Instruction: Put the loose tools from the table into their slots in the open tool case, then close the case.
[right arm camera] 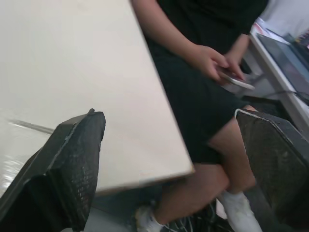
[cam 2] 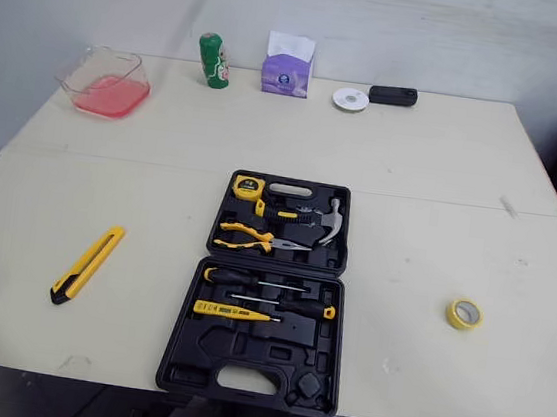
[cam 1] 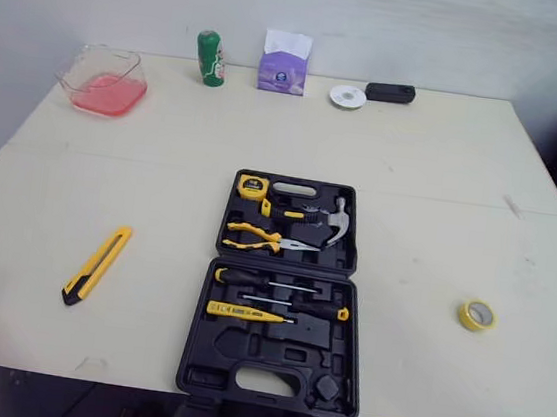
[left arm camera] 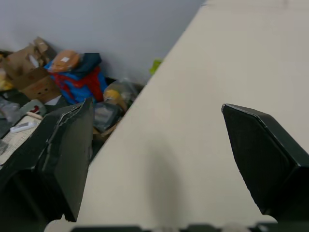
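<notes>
This looks like a work room or lab. Boxes (left arm camera: 29, 72) and bags (left arm camera: 77, 77) lie piled past the left claw (left arm camera: 157, 113), by a big plain worktop (left arm camera: 217, 58). A person (right arm camera: 193, 106) sits past the right claw (right arm camera: 169, 116).

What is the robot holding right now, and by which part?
Nothing. The left gripper and right gripper are both open and empty.

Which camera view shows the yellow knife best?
The left eye view: the knife lies whole and uncovered on the table, left of the case. The right eye view shows it equally whole. The wrist views look along the table's edges instead.
</notes>
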